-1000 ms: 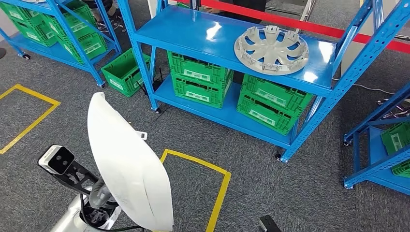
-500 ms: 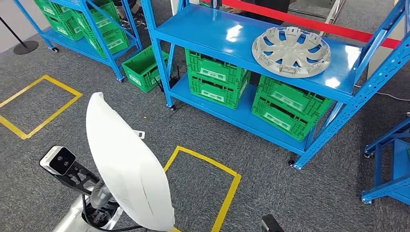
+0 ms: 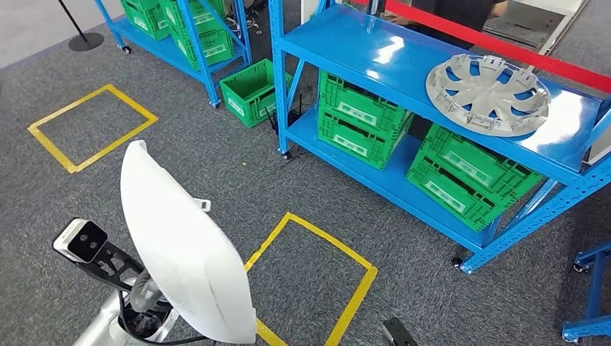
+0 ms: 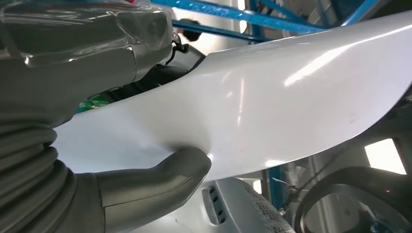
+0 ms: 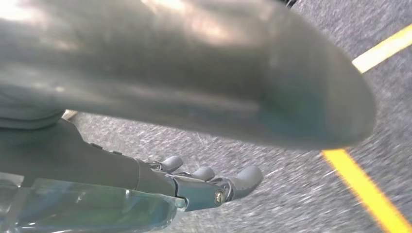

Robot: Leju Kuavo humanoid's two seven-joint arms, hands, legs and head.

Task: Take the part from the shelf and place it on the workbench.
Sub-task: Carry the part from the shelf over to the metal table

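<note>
Head view, item 1: white curved panel part (image 3: pixel 184 249), held upright on edge by the left hand (image 4: pixel 73 145) at its lower end, rising above the silver left arm. Left wrist view confirms the grip: grey thumb (image 4: pixel 160 177) pressed to one glossy face of the part (image 4: pixel 272 102), darker fingers on the other face, so the part is pinched between them.

Item 2: right hand (image 5: pixel 194 182), seen in the right wrist view hanging over grey carpet (image 5: pixel 291 194); fingers extended and slightly apart, holding nothing.

Item 3: yellow floor-tape rectangle (image 3: pixel 360 263), on the carpet just beyond the held part.

Item 4: blue shelf (image 3: pixel 403 68), well ahead of the left hand. Its upper level carries a grey wheel cover (image 3: pixel 488 95); green crates (image 3: pixel 360 119) sit on the lower level.

Item 5: second yellow tape rectangle (image 3: pixel 92 128), far forward of the left hand.
</note>
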